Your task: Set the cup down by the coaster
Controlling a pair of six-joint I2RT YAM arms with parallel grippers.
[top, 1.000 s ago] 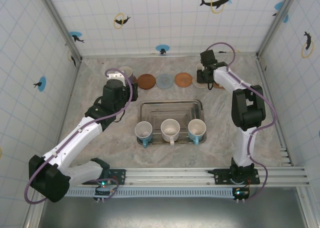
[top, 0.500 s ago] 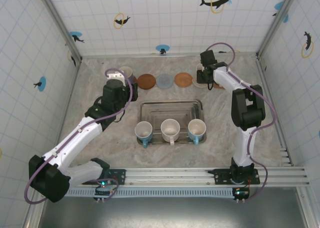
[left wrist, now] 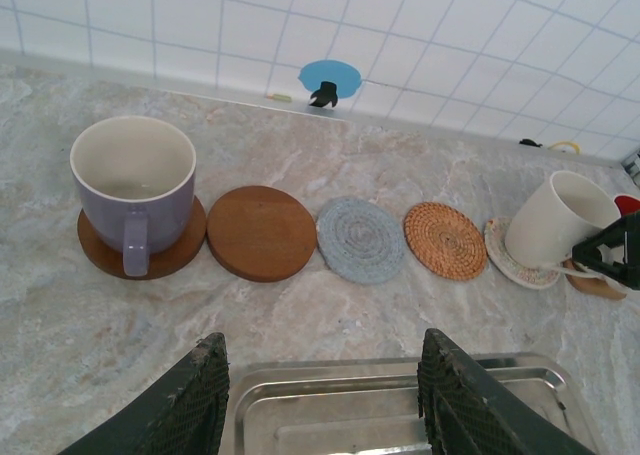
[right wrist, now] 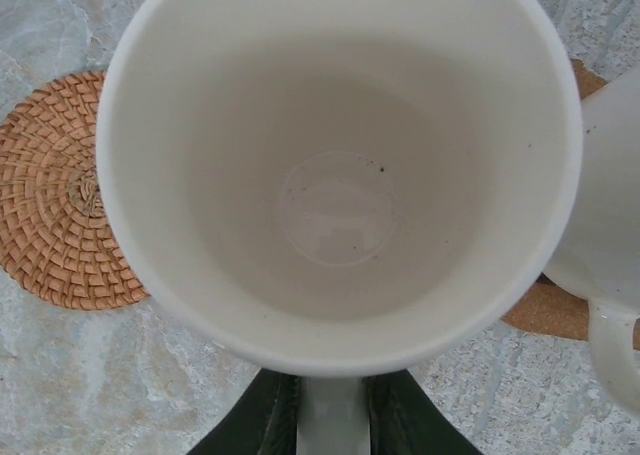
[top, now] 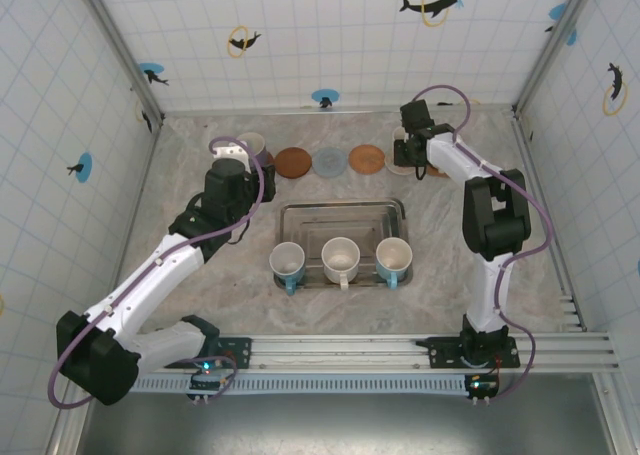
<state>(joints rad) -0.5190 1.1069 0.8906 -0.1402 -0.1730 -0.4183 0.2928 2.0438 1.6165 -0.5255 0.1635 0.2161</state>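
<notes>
1. The right end effector pinches the handle of the white cup, 1 finger on each side, at the cup's 6 o'clock in the right wrist view.
2. The white cup is at the right end of the coaster row, about 1 o'clock from the tray. It leans over the pale woven coaster; I cannot tell whether its base sits flat there.
3. At the cup's 9 o'clock lies a bare rattan coaster. At 3 o'clock, just beside it, a second cup stands on a cork coaster.
4. The left end effector is spread and empty above the tray's far rim, to the left of the grey coaster.
5. Farther along the worktop, a purple cup stands on its own coaster beside a bare wooden coaster.
6. My judgement: this placement is nearly done, with levelling and letting go left. 3 cups wait at the tray's near edge and 3 coasters are bare.
</notes>
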